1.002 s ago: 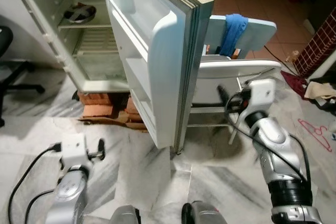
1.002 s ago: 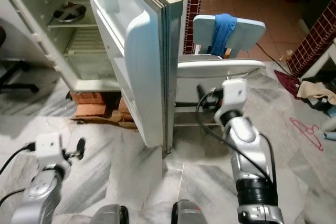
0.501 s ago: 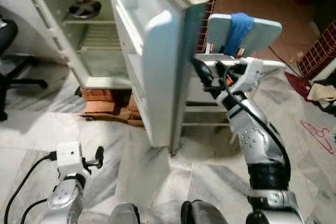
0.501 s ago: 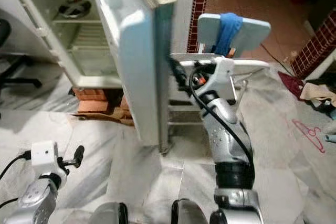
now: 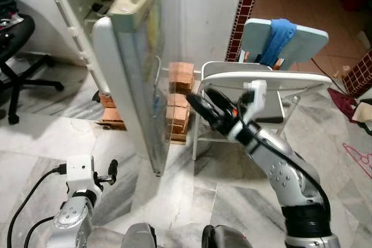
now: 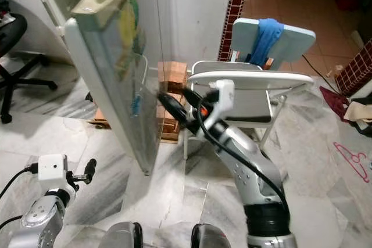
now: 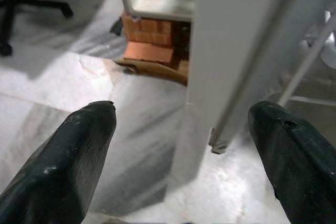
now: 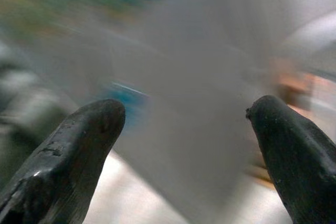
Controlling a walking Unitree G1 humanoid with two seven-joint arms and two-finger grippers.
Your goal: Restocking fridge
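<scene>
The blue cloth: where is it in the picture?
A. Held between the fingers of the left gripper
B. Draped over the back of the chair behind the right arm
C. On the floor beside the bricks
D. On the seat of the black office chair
B: the blue cloth hangs over the top edge of the chair back, apart from both grippers.

From where I stand, no word, brand, number or sign can be read anywhere. The outer face of the fridge door (image 6: 125, 79) carries coloured patches, yellow, green and a small blue one, but they are smeared and too blurred to make out as stickers or lettering. The right wrist view shows the same colours only as a blur.
</scene>
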